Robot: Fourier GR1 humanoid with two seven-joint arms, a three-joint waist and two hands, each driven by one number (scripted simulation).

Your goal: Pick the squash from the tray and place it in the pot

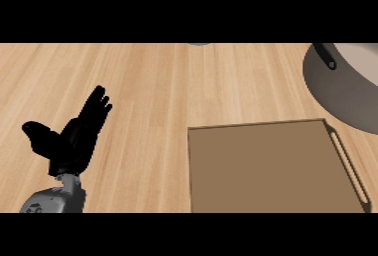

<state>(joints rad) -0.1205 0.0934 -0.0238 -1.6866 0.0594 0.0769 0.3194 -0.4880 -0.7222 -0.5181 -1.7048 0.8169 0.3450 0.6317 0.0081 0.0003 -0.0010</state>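
left hand [74,140] rests at lower left, fingers straight; tray [266,170] and pot [343,90] sit right.

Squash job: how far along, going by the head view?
Done: cannot confirm; no squash shows on the brown tray, and the grey pot at upper right is cut off, its inside only partly visible. In hand: nothing; the left hand rests open at the left. The right hand is out of view. Left: unclear.

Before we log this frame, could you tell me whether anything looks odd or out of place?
Yes: the tray shows no squash, though the task takes it from there. Nothing looks spilled. The left hand rests open; the pot is partly cropped.
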